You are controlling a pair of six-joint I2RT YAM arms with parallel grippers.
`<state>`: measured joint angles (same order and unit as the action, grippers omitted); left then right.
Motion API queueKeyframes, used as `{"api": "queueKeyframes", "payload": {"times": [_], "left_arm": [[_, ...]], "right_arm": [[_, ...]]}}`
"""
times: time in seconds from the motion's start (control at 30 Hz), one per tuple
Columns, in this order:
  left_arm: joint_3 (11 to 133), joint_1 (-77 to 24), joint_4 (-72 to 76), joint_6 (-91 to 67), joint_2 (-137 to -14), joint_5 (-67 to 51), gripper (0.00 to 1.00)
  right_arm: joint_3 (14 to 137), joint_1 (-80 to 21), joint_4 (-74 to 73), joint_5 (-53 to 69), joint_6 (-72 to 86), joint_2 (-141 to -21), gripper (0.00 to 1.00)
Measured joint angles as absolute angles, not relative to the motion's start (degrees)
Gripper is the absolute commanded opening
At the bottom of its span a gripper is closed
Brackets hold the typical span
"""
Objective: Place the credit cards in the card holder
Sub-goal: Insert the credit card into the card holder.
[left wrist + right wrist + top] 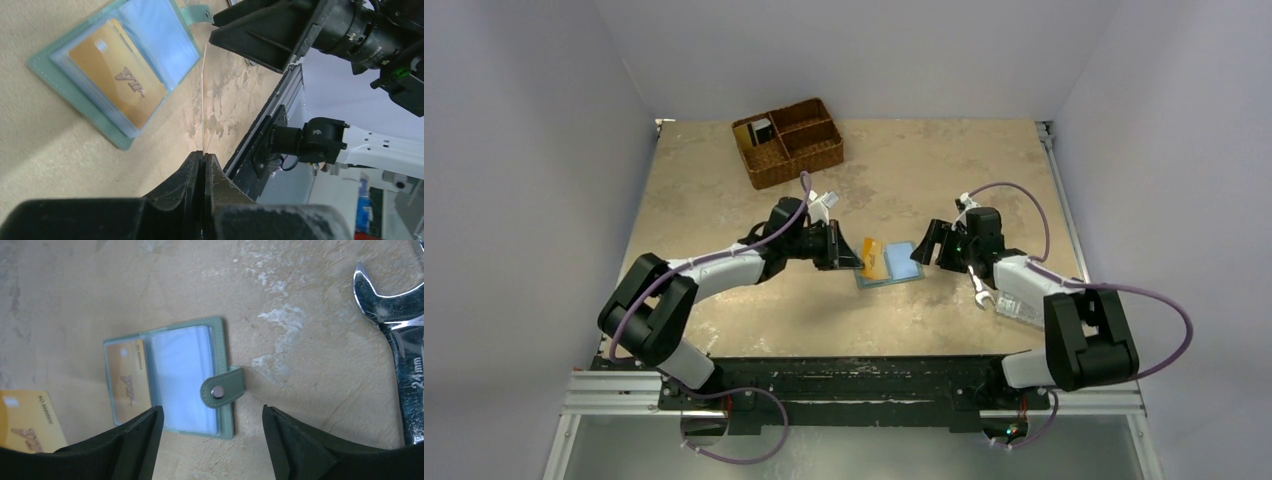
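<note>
Top view: the card holder (902, 268) lies open between the left gripper (852, 254) at its 9 o'clock edge and the right gripper (927, 250) at 3. The basket (787, 140) is well apart at 11.

Left wrist: the jaws are pressed together on the held card (204, 95), seen edge-on. The sleeved card (117, 82) lies at 10.

Right wrist: the jaws are spread above the clasp (222, 390). The held card's yellow face shows at 8, and the wrench (400, 340) at 3.

The left gripper (849, 250) pinches an orange card (874, 258) over the open card holder (906, 262) — the right gripper (927, 245), jaws spread, flanks it.
</note>
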<state>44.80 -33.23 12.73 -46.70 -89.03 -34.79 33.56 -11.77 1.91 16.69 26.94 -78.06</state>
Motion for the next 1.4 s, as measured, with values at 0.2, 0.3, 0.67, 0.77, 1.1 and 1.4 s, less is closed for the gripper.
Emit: {"api": "queueKeyframes", "payload": {"times": [0.2,0.3,0.67,0.77,1.1,1.4], "left_arm": [[47.4,-33.0,14.1,-51.7,-92.6,-36.6,0.0],[48.2,-33.0,15.6,-54.1,-96.7,-37.7,0.0],[50.0,-33.0,15.0,-56.9,-105.4,-39.5,0.0],[50.5,-33.0,14.5,-56.9,-106.1,-39.8,0.0],[50.8,-33.0,14.1,-57.2,-108.2,-40.3,0.0],[50.8,-33.0,17.5,-58.0,-110.0,-41.4,0.0]], "right_arm": [[35.9,-11.6,0.6,16.0,26.0,-83.3,0.72],[36.4,-11.6,1.0,15.7,25.9,-84.0,0.72],[37.4,-11.6,3.8,15.9,25.9,-86.5,0.67],[37.5,-11.6,4.0,16.0,25.9,-86.7,0.67],[38.0,-11.7,4.3,16.1,25.9,-87.4,0.67],[38.8,-12.3,4.3,16.0,25.6,-88.2,0.65]]}}
